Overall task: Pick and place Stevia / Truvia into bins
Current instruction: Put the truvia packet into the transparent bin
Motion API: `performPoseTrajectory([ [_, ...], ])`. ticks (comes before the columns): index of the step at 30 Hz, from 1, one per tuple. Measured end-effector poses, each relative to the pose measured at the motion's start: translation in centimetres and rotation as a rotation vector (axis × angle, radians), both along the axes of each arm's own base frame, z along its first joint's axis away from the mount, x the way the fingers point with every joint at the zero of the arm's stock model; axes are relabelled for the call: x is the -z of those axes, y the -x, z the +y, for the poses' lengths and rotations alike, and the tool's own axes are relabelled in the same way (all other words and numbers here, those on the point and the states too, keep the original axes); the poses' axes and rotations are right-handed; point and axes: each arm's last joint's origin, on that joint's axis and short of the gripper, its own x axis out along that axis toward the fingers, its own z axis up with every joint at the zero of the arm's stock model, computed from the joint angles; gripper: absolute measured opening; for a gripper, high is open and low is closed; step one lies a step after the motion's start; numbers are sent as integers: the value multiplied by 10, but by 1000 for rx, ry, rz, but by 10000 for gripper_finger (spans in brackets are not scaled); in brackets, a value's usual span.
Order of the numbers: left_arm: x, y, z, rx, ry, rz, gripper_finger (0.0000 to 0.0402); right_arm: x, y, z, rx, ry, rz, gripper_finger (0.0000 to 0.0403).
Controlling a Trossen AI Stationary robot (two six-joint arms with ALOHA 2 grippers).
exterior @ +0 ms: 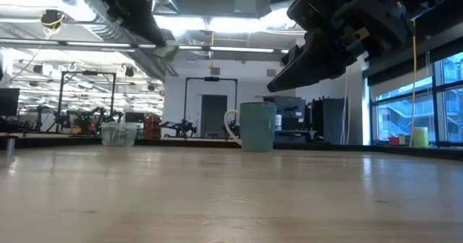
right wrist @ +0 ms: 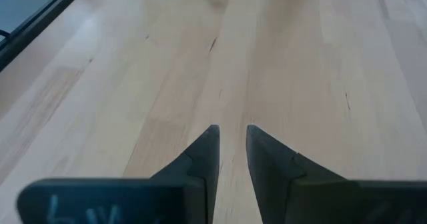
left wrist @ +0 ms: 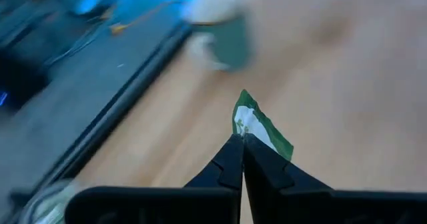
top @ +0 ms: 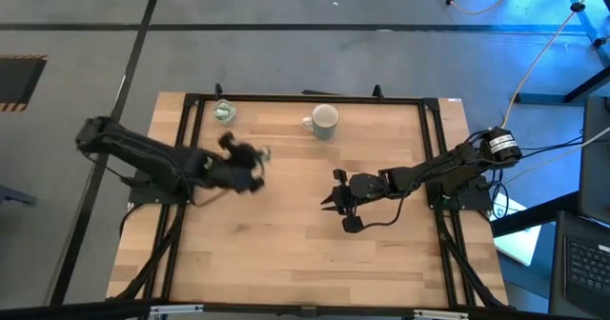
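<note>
High view shows the left pincer (top: pixel 259 168) up over the wooden surface (top: pixel 286 253), between the clear cup (top: pixel 224 112) and the middle of the surface. Its two dark fingers (left wrist: pixel 230 164) are pressed together on a green and white sachet (left wrist: pixel 260 127), which sticks out past the tips. The pale mug (top: pixel 324 121) stands near the far edge, to the right of the cup and well apart from it. Something green and white lies inside the cup. The right pincer (top: pixel 335 204) hangs over the middle of the surface with a small gap between its fingers (right wrist: pixel 203 154), and it holds nothing.
</note>
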Motion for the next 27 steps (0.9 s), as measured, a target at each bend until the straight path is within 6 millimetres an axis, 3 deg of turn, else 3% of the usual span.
performPoseTrajectory([
  [6, 5, 48, 53, -378, 11, -228, 3, 0, 0, 0, -16, 26, -4, 79],
  [10, 18, 68, 80, -581, 24, -326, 3, -1, -1, 0, -32, 49, -21, 79],
  [17, 45, 77, 115, -811, -12, -452, 3, -5, -3, 0, -56, 82, -75, 79],
  [27, 73, 86, 151, -985, -23, -431, 3, -5, -3, 0, -72, 109, -82, 79],
])
